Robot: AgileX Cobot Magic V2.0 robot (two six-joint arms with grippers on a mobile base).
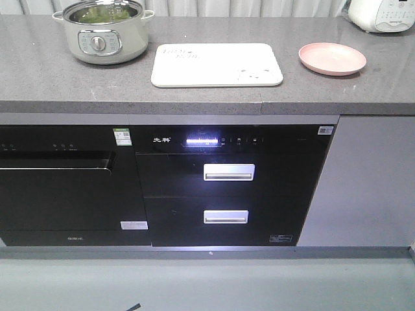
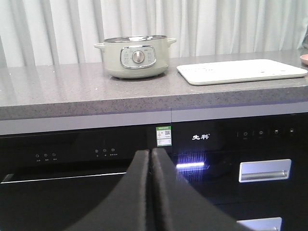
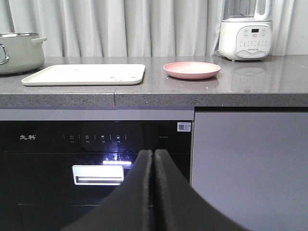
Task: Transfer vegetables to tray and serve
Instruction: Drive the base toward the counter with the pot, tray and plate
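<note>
The cream-white tray [image 1: 217, 65] lies flat on the grey counter, and also shows in the left wrist view [image 2: 240, 71] and the right wrist view [image 3: 84, 74]. A pale green pot [image 1: 102, 29] stands left of it, with green leaves [image 1: 107, 11] dimly showing through its glass lid. My left gripper [image 2: 150, 155] is shut and empty, low in front of the black oven. My right gripper [image 3: 153, 155] is shut and empty, low in front of the cabinet. Only the tip of my left gripper shows in the front view.
A round pink plate [image 1: 332, 58] lies right of the tray. A white appliance [image 3: 245, 33] stands at the back right. Below the counter are a black oven [image 1: 65, 188] and black drawers with silver handles [image 1: 228, 172]. Curtains hang behind.
</note>
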